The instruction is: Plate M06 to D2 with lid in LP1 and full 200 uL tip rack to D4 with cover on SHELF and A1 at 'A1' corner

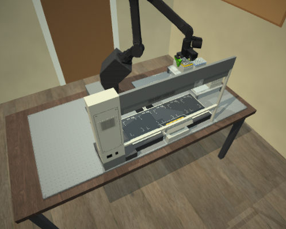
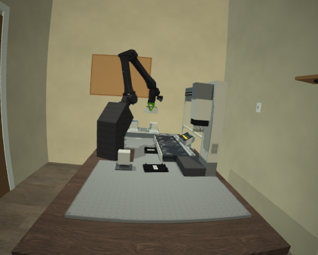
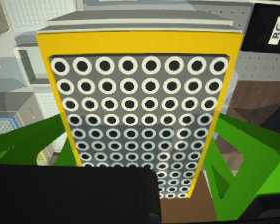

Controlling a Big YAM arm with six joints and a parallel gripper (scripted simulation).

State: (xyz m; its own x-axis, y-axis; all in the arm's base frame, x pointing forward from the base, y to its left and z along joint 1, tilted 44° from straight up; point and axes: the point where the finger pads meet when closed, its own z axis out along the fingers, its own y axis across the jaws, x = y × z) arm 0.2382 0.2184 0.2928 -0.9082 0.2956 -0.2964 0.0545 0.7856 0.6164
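My gripper [image 1: 185, 61] with green fingers is shut on a yellow tip rack [image 1: 187, 64] and holds it in the air above the far shelf unit. In the wrist view the rack [image 3: 141, 115] fills the frame between the green fingers of the gripper [image 3: 141, 155]. Every place on it shows a pale ring on a grey field. In the exterior view the gripper [image 2: 151, 107] hangs well above the table with the rack under it. I cannot read a size label on the rack. The deck [image 1: 163, 113] with its bracketed positions lies under the gantry, with nothing on the positions I can see.
A blue tip rack [image 1: 199, 61] and a white lidded item [image 1: 174, 69] sit on the shelf below the gripper. The RG label [image 3: 277, 30] shows at the wrist view's top right. The tall gantry beam [image 1: 174, 83] and the cream tower [image 1: 105, 126] stand in front of the deck.
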